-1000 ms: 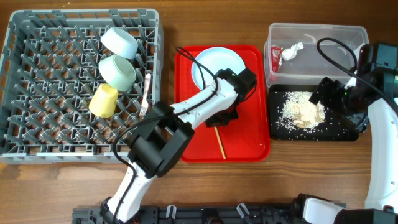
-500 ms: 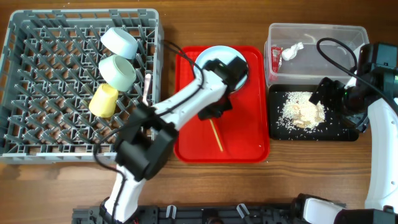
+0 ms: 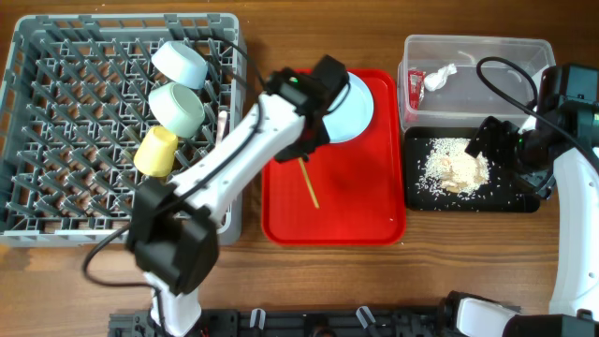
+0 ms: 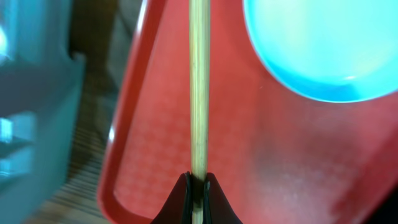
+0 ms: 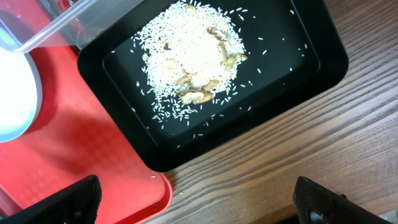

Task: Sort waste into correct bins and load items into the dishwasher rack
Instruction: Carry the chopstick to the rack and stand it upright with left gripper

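Note:
My left gripper (image 4: 198,186) is shut on a thin wooden chopstick (image 4: 198,93), held above the red tray (image 3: 374,220); overhead the chopstick (image 3: 310,183) hangs below the gripper (image 3: 302,150). The light-blue plate (image 3: 356,105) lies at the tray's back and shows in the left wrist view (image 4: 323,50). The grey rack (image 3: 56,140) holds a light-blue bowl (image 3: 180,64), a pale green bowl (image 3: 178,107), a yellow-green cup (image 3: 155,151) and a white fork (image 3: 222,129). The black tray (image 5: 124,56) holds rice scraps (image 5: 193,59). The clear tub (image 3: 487,51) holds a red wrapper (image 3: 416,86) and a white napkin (image 3: 438,77). My right gripper (image 5: 193,205) is open and empty.
The right arm (image 3: 571,187) stands at the table's right edge beside the black tray (image 3: 524,201). The rack's right wall (image 4: 37,124) is close to the left of the held chopstick. A few rice grains lie on the wood near the red tray's corner (image 5: 155,193).
My left gripper has moved back and to the left across the red tray, carrying the chopstick toward the rack. The plate is more exposed. The right arm has not moved.

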Available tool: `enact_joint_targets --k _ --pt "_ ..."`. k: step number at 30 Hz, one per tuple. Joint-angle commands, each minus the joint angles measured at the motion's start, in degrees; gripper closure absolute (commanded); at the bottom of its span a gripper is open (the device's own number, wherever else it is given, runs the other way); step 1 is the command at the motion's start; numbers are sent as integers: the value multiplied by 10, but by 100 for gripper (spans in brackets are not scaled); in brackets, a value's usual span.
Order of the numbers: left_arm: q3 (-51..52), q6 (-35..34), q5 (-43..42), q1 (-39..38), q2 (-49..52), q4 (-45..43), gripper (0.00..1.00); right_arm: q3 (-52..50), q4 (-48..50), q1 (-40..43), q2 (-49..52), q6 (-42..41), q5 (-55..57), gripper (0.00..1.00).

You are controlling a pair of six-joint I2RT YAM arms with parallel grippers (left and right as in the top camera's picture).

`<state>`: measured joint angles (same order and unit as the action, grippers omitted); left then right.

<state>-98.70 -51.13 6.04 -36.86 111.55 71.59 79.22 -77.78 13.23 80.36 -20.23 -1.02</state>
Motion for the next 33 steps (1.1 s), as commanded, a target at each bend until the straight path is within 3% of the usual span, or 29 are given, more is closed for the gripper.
enact_joint_targets --k 1,11,18,23,29,33 --pt "0 122 18 21 -77 1 96 2 1 2 -1 7 -1 0" --pt "0 317 18 56 -154 51 96 2 1 2 -1 7 -1 0" --pt "0 373 15 113 -170 49 96 2 0 2 -1 8 -1 0" --pt "1 376 14 184 -170 22 96 2 0 2 -1 8 -1 0" --pt "1 453 -83 269 -155 -15 96 2 0 2 -1 7 -1 0" --pt "1 454 -86 304 -129 -38 96 2 0 2 -1 7 -1 0"
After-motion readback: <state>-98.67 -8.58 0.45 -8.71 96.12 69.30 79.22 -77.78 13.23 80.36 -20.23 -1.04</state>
